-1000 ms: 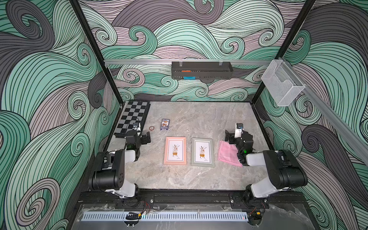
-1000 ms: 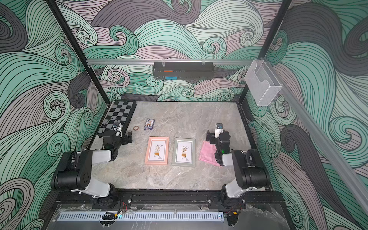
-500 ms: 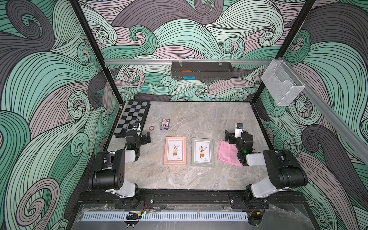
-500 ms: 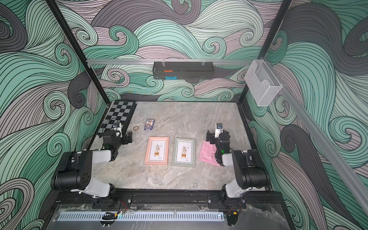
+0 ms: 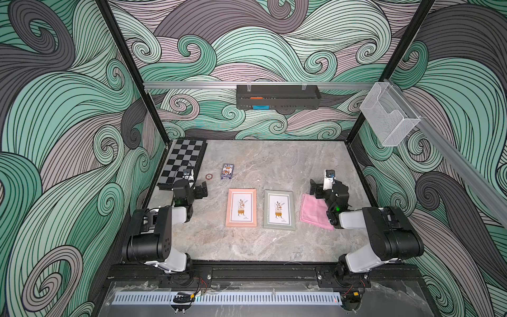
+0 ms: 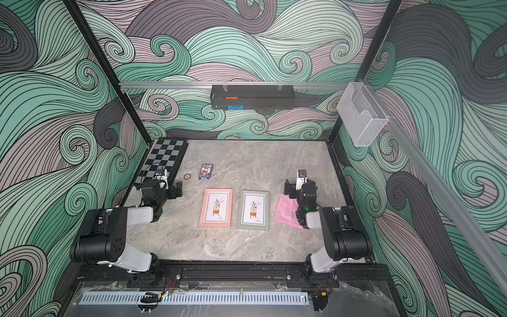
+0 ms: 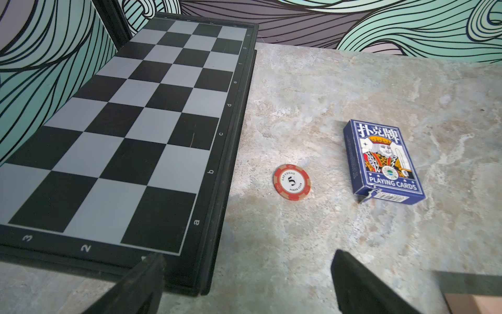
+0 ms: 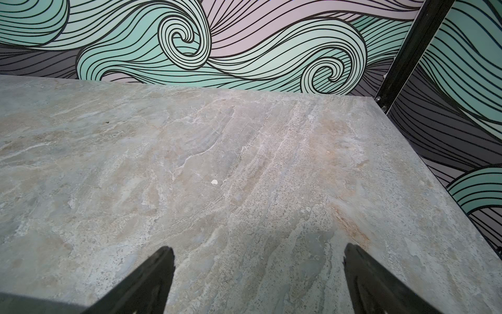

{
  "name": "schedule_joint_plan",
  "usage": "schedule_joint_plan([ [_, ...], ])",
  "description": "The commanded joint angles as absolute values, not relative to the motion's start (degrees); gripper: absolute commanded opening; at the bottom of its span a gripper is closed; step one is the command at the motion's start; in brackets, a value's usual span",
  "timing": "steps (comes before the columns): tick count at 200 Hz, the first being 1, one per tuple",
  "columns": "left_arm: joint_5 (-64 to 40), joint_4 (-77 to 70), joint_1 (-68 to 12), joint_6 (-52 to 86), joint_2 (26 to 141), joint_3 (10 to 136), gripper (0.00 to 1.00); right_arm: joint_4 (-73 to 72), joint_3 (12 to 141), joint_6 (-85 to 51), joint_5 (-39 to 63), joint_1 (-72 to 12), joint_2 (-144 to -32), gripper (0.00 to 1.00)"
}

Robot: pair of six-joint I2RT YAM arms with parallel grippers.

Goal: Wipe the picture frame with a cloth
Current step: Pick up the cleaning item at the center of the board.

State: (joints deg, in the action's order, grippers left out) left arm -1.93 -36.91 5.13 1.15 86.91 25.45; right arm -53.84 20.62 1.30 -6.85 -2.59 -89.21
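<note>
1. Cloth point(image 5: 312, 210) is lying flat on the table point(image 5: 274, 162), just beside the grey-green picture frame point(image 5: 279, 210). The pink picture frame point(image 5: 241, 207) is lying on that frame's other side. We are not able to tell which of the two is meant.
2. We are judging the cloth to be light, soft and limp. It will be bunching and dragging rather than sliding as a sheet, so we are favouring a pinch on a free corner or edge on the side facing the frames, gathering some fabric.
3. We are judging the frames to be stiff and flat, probably with a fragile face that is calling for gentle pressure. Being light, they may be sliding under the wipe.
4. Our right gripper point(image 5: 315, 190) is standing with its jaws spread wide, holding nothing. In the right wrist view only bare table is showing between them. Its arm is passing over the cloth's outer edge, and we are not able to tell whether it is touching.
5. Our left gripper point(image 7: 245, 258) is likewise gaping and empty, pointing toward the chessboard point(image 7: 122, 122) edge and a poker chip point(image 7: 292, 182).
</note>
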Motion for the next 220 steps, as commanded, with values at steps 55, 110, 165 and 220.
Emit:
schedule_joint_plan([
  [55, -2.6, -37.5, 5.4, 1.8, 87.6, 27.3, 0.99, -54.4, 21.8, 1.3, -5.0, -2.0, -89.8, 0.99],
  [110, 4.8, -17.0, 1.6, 12.9, 63.7, 32.4, 0.99, -32.9, 28.6, 2.2, -14.7, -7.9, -72.6, 0.93],
  [165, -22.1, 11.5, 1.2, 46.1, 51.7, 57.9, 0.99, 1.7, 53.0, -9.0, 7.3, -19.9, -60.4, 0.99],
  [220, -36.0, -19.6, 1.1, 80.8, 46.6, 45.5, 0.99, -9.7, 52.3, -45.6, 30.6, -20.3, -57.6, 0.99],
])
